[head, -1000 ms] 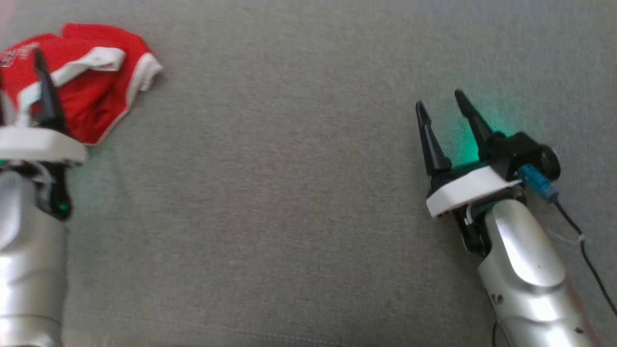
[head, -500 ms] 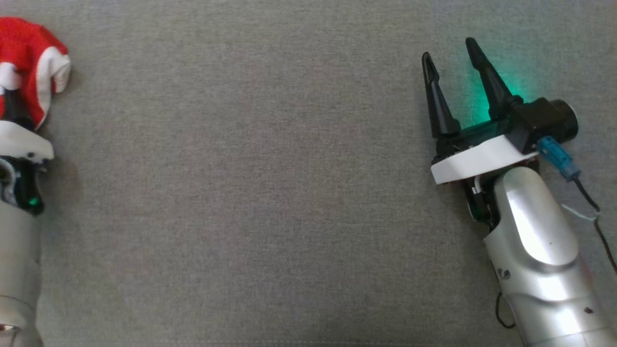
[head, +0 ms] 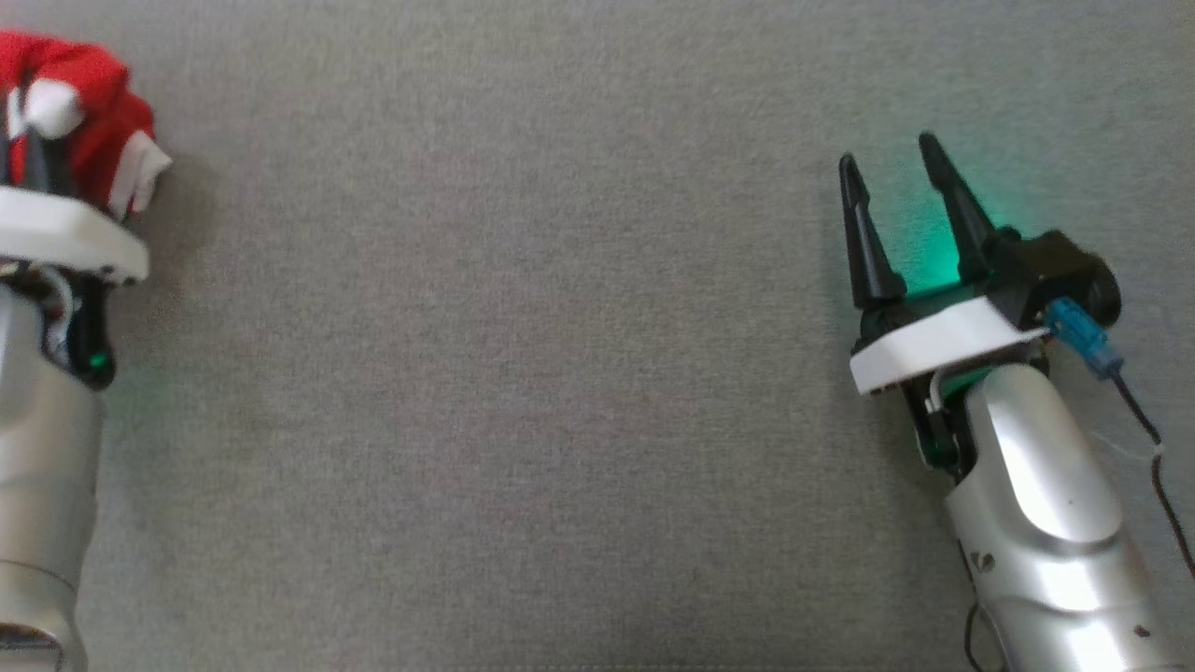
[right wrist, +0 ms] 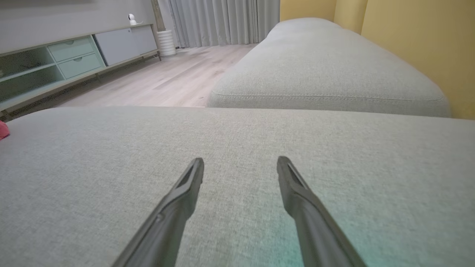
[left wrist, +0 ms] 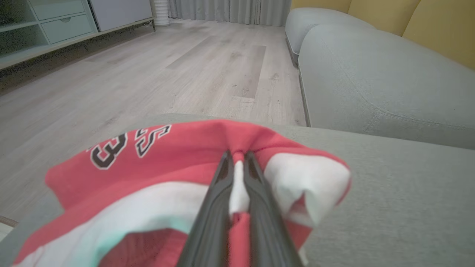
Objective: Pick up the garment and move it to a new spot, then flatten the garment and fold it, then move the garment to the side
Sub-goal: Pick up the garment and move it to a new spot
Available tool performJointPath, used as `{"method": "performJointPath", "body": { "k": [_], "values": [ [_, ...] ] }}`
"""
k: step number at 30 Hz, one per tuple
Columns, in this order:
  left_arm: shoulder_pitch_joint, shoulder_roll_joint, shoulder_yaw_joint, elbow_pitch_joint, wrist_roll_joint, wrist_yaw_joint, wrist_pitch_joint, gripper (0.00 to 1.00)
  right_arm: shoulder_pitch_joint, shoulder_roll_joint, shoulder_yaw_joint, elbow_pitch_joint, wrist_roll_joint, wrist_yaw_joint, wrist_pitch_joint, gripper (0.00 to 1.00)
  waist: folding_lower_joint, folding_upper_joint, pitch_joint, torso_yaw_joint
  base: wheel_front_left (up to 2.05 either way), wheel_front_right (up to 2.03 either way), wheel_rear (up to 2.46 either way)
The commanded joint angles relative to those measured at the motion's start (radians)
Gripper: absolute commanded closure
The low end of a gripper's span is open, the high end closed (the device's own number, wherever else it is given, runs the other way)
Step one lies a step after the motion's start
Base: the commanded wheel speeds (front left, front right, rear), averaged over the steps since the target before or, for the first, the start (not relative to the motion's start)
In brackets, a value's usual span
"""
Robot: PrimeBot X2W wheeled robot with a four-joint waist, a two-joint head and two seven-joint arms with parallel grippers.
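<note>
Left wrist view: left gripper (left wrist: 237,160) closed on the garment (left wrist: 156,148); its two dark fingers (left wrist: 219,193) nearly meet w/ a ridge of red cloth and white trim pinched between them; garment is bunched at the far left of the sofa cushion (head: 560,373) in head view, near the cushion's edge, wood floor (left wrist: 156,63) beyond; can't tell if it's lifted clear of the cushion; right gripper (head: 887,151) open, nothing between its spread fingers, low over bare cushion on the right, well apart from the garment.

Handling, as a guess: light, soft, floppy knit; no stiffness, so it'll hang and drape from whichever pt is pinched; not fragile; prob drags a bit on this weave rather than sliding. Present hold is on a gathered fold by the white trim, ok for carrying; for flattening, better two spread pts along a hem or edge band, one per gripper, so the cloth opens out instead of balling up.

Materials: garment red w/ broad white bands at the openings, dark outlined numerals on one panel; matte, rumpled into soft rounded folds; cushion grey, coarse woven fabric, broad and flat w/ rounded edges; green glow (head: 924,252) on it by the right gripper; fingers long, tapered, dark; wrist plates (head: 934,350) white; forearms (head: 1036,485) silver, glossy.
</note>
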Motion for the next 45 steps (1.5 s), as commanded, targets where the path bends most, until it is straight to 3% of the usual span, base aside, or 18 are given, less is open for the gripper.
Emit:
{"method": "performJointPath", "body": {
  "k": [1,4,11,15,22,25,28,29,30,40,45],
  "values": [
    [-0.036,0.062,0.001,-0.049,-0.016,0.002,-0.01,1.0,0.011,0.016,0.019,-0.025,0.014,-0.001,-0.002,0.0,0.0,0.0,-0.035,-0.02,0.0,0.0,0.0],
    [-0.037,0.039,-0.064,-0.121,-0.047,0.002,-0.008,1.0,0.025,0.02,0.021,-0.02,0.028,-0.001,-0.002,0.0,0.0,0.0,-0.073,-0.046,0.0,0.0,0.0],
    [0.008,-0.103,-0.243,-0.272,-0.143,0.002,-0.019,1.0,0.08,0.022,0.027,-0.006,0.073,-0.001,-0.002,0.0,0.0,0.0,-0.139,-0.094,0.0,0.0,0.0],
    [0.056,-0.182,-0.378,-0.307,-0.163,0.002,-0.028,1.0,0.093,0.022,0.039,-0.004,0.098,-0.001,-0.002,0.0,0.0,0.0,-0.156,-0.125,0.0,0.0,0.0],
    [0.144,-0.289,-0.534,-0.298,-0.189,0.002,-0.047,1.0,0.102,0.023,0.064,0.006,0.119,-0.001,-0.002,0.0,0.0,0.0,-0.179,-0.15,0.0,0.0,0.0],
    [0.178,-0.309,-0.576,-0.301,-0.196,0.002,-0.052,1.0,0.106,0.023,0.069,0.009,0.127,-0.001,-0.002,0.0,0.0,0.0,-0.187,-0.15,0.0,0.0,0.0],
    [0.216,-0.315,-0.543,-0.316,-0.157,0.002,-0.053,1.0,0.11,0.023,0.067,0.012,0.127,-0.001,-0.002,0.0,0.0,0.0,-0.194,-0.144,0.0,0.0,0.0],
    [0.232,-0.316,-0.529,-0.316,-0.149,0.002,-0.053,0.54,0.111,0.023,0.067,0.013,0.128,-0.001,-0.002,0.0,0.0,0.0,-0.196,-0.142,0.0,0.0,0.0],
    [0.245,-0.316,-0.516,-0.315,-0.138,0.002,-0.053,0.0,0.112,0.023,0.065,0.013,0.128,-0.001,-0.002,0.0,0.0,0.0,-0.199,-0.138,0.0,0.0,0.0],
    [0.381,-0.267,-0.31,-0.357,0.049,0.007,-0.053,0.0,0.143,0.023,0.05,0.037,0.121,-0.001,-0.002,0.0,0.0,0.0,-0.254,-0.098,0.0,0.0,0.0],
    [0.518,-0.254,-0.106,-0.428,0.121,0.028,-0.053,0.0,0.172,0.023,0.051,0.052,0.116,-0.001,-0.002,0.0,0.0,0.0,-0.301,-0.083,0.0,0.0,0.0]
  ]
}}
